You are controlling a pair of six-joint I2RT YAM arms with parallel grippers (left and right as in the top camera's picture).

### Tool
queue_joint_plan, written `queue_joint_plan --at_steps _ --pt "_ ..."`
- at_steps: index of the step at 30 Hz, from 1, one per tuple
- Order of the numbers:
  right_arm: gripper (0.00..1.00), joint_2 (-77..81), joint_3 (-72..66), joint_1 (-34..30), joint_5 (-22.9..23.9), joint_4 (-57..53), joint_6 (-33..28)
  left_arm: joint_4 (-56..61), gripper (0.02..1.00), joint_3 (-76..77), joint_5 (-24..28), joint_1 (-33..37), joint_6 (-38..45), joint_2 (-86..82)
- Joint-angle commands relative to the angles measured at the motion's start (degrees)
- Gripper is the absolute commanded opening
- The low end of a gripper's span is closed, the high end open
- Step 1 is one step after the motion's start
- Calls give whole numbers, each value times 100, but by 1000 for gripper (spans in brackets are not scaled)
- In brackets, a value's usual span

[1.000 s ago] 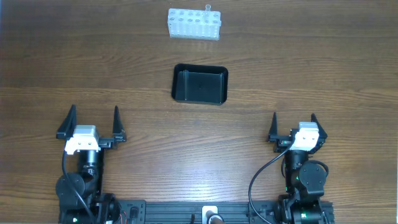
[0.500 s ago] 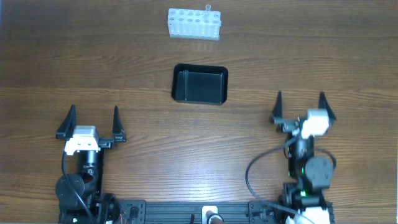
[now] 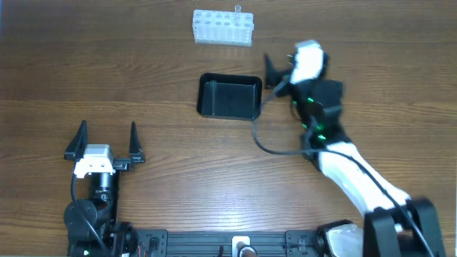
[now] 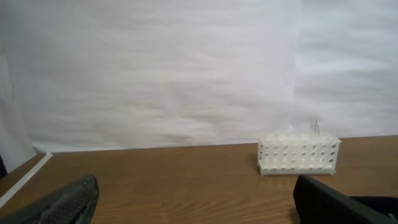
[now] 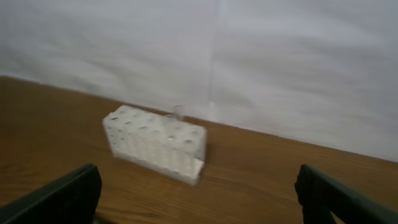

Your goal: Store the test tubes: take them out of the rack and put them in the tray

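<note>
Ahead of the wide-open, empty right gripper [image 5: 198, 186], the rack [image 5: 155, 146] holds one visible test tube [image 5: 178, 112]; the tray [image 3: 202, 96] near the gripper holds another, so one is stored already.

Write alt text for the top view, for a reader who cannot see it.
The right pincer, open, is held out over a wooden table beside the right edge of a black tray with a clear test tube in it. Beyond the tray stands a white rack holding one clear test tube near its right end; the left pincer sits open near its base.
</note>
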Motion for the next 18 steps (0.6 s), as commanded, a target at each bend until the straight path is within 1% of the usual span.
queue_joint_plan --at_steps 1,3,6,9,13,14,15,16,17,18 --pt "991 861 837 693 1126 70 -74 24 1000 -15 61 28 83 -42" --pt "991 1344 1239 977 1572 188 -74 24 1000 -15 61 28 83 -42" --pt "991 1958 1766 1261 2031 295 -76 24 1000 -15 61 28 83 -42" --pt "991 2448 2223 1403 2100 291 -79 24 1000 -15 61 28 83 -42" --pt "991 2916 2704 1373 2164 280 -52 24 1000 -15 61 28 83 -42" --pt "993 3003 2798 1349 2179 269 74 24 1000 -15 61 28 83 -42" --pt "993 3115 2929 1329 2306 251 461 24 1000 -15 61 28 83 -42" --pt "989 3191 3018 1320 2422 216 695 24 1000 -15 61 28 83 -42" --pt "993 3279 3134 1318 2575 164 861 24 1000 -15 61 28 83 -42" --pt "991 3348 3239 1322 2708 114 896 24 1000 -15 61 28 83 -42"
